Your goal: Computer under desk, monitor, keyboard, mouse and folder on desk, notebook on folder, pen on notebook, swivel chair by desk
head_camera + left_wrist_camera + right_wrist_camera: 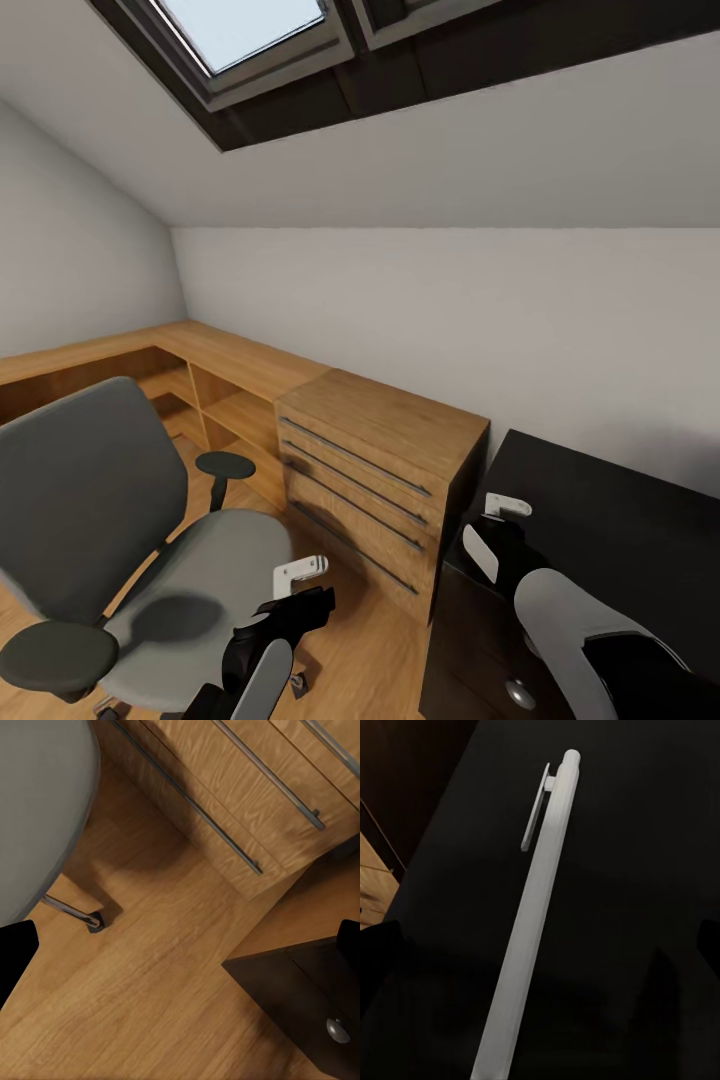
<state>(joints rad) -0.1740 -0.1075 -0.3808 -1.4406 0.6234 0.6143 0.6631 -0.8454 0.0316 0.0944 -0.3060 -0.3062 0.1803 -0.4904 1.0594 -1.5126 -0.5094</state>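
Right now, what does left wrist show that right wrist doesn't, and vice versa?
Left wrist, absent from right wrist: the swivel chair with its grey seat, a chrome leg ending in a castor, the wooden drawer unit with bar handles, and a round silver knob on the black cabinet.
Right wrist, absent from left wrist: the pale pen with its clip, running lengthwise over a black top.
Both: the wood floor and black furniture, likely the same cabinet.

1. Head view: even, soft daylight from the skylight (pixel 245 25); white walls bright, no glare.
2. Soft shadows on the chair seat (pixel 190 610) and floor (pixel 150 975).
3. Wide-angle stretch at edges.
4. Right wrist view dim; pen (pixel 536 922) slightly soft.
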